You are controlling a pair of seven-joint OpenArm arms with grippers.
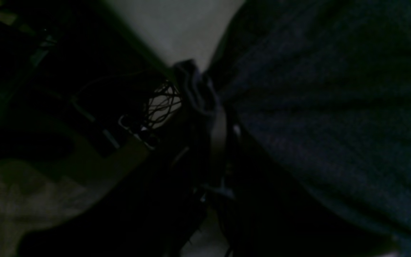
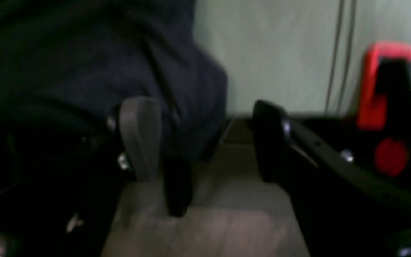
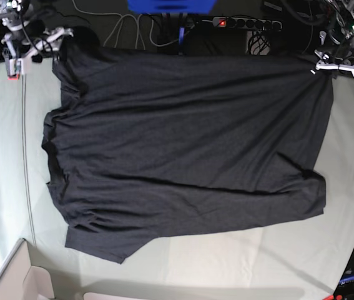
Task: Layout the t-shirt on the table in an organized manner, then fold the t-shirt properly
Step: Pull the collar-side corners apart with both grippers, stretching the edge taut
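Base view shows a cardboard box [image 3: 14,278] at the near left corner, then bare table [image 3: 226,256] along the near edge. Beyond, the t-shirt [image 3: 183,144] lies spread. At its far corners, the left gripper [image 3: 324,62] pinches the t-shirt's hem; the right gripper [image 3: 50,39] gapes, grasping nothing.

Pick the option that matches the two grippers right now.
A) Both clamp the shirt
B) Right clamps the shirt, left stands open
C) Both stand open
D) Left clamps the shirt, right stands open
D: the left gripper pinches a bunch of the t-shirt, while the right gripper has its fingers spread with part of the t-shirt loose between them.
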